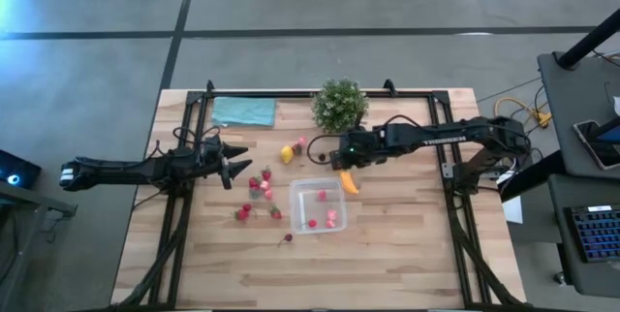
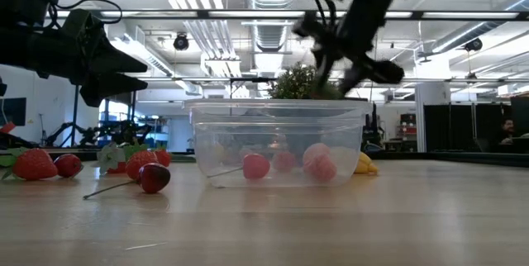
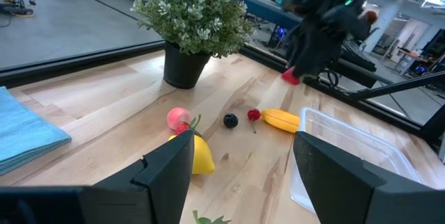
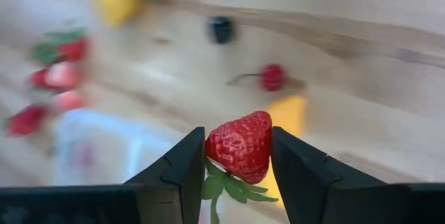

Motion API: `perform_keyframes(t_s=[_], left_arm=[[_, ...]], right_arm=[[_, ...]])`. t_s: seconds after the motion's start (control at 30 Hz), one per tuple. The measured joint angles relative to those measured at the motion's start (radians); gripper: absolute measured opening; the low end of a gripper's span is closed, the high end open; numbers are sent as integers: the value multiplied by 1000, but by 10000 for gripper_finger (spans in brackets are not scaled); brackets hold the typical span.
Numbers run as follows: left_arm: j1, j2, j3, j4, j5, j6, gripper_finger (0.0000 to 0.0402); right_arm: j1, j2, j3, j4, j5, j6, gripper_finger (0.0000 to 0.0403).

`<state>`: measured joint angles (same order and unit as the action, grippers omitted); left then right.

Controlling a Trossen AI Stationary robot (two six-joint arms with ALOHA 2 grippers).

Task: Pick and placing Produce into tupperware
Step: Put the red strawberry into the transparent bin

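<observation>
a few fruits in, many left
your right gripper point(image 4: 238, 156) clamps a strawberry point(image 4: 240, 146) beside the tub point(image 1: 318, 205); left gripper point(image 1: 235, 169) waits, jaws apart.

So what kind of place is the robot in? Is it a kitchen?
Probably not a kitchen; it looks like a robot lab or workshop. There is a concrete floor, bare ceiling pipes and strip lights, and a computer keyboard beside the wooden table.

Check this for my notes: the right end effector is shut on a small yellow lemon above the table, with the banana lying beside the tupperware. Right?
Not quite. The right end effector grips a red strawberry, not the lemon, as the right wrist view shows. The lemon lies on the table. The banana does lie beside the tupperware.
</observation>
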<state>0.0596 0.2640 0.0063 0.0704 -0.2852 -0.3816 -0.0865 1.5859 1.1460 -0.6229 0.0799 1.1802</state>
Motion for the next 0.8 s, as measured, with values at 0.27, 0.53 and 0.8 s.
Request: perform_keyframes(t_s=[0.27,0.53,0.8], left_arm=[[0,1,0,0,0,0,233],[0,4,0,0,0,0,233],[0,4,0,0,0,0,233]], right_arm=[[91,2,165,-10,5,-56,141],[199,3,223,-16,46,50,141],[310,78,229,-16,78,189,141]])
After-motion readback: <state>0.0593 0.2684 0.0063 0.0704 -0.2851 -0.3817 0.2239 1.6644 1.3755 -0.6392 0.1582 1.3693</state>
